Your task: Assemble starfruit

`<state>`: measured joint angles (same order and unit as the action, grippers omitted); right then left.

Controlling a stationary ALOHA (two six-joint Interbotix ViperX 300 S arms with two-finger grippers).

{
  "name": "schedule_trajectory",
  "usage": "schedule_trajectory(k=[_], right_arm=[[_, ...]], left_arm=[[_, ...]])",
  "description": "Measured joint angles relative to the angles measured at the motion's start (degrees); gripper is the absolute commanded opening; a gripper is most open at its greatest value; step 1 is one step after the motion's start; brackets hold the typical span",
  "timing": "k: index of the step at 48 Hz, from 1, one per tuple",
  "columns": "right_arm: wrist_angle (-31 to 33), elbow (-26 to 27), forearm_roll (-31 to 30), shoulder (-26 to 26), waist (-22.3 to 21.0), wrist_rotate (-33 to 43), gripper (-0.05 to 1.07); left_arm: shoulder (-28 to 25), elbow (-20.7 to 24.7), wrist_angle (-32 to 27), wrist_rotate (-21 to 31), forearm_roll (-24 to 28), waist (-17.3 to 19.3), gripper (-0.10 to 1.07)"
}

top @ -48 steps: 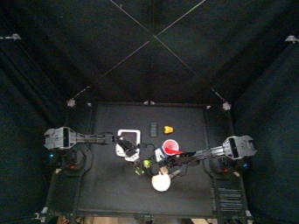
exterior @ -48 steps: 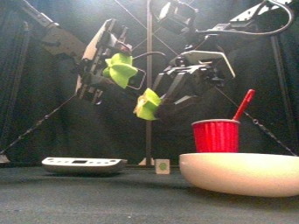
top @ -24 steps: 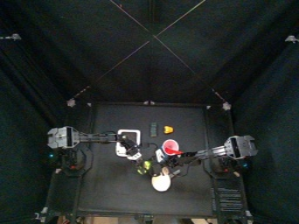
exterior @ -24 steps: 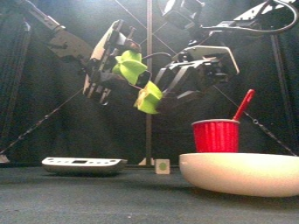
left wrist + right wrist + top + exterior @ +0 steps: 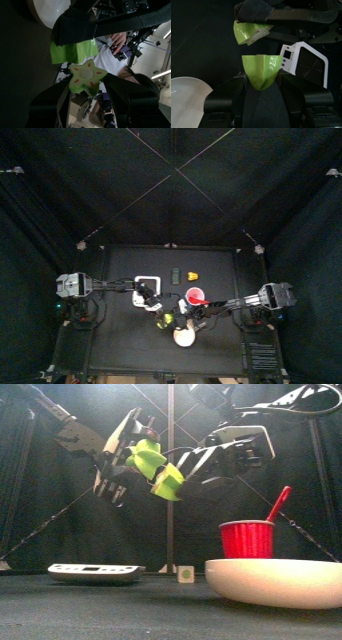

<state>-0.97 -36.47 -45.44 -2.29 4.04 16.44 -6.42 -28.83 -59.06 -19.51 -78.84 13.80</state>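
The starfruit is in two glossy yellow-green pieces, both held in the air above the table. My left gripper [image 5: 87,89] is shut on one piece [image 5: 87,79], whose star-shaped cut face shows in the left wrist view. My right gripper [image 5: 261,77] is shut on the other piece [image 5: 262,69]. In the front view the left piece [image 5: 143,456] sits just up and left of the right piece [image 5: 168,481], and the two look as if they touch. The right wrist view still shows a small gap between its own piece and the left piece [image 5: 251,31].
On the table a white toy hot plate lies at the left. A red cup [image 5: 246,539] with a red stick stands behind a cream bowl [image 5: 274,581] at the right. A small yellow thing [image 5: 193,276] lies farther back.
The right gripper has lifted its piece up towards the left gripper's piece. The gap between the pieces has closed in the front view.
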Motion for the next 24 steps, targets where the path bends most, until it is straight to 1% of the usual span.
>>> schedule_trajectory(k=[24], right_arm=[[0.0, -0.1, -0.4, 0.0, -0.1, -0.1, 0.78]], left_arm=[[-2.0, 0.8, -0.4, 0.0, -0.1, -0.2, 0.54]])
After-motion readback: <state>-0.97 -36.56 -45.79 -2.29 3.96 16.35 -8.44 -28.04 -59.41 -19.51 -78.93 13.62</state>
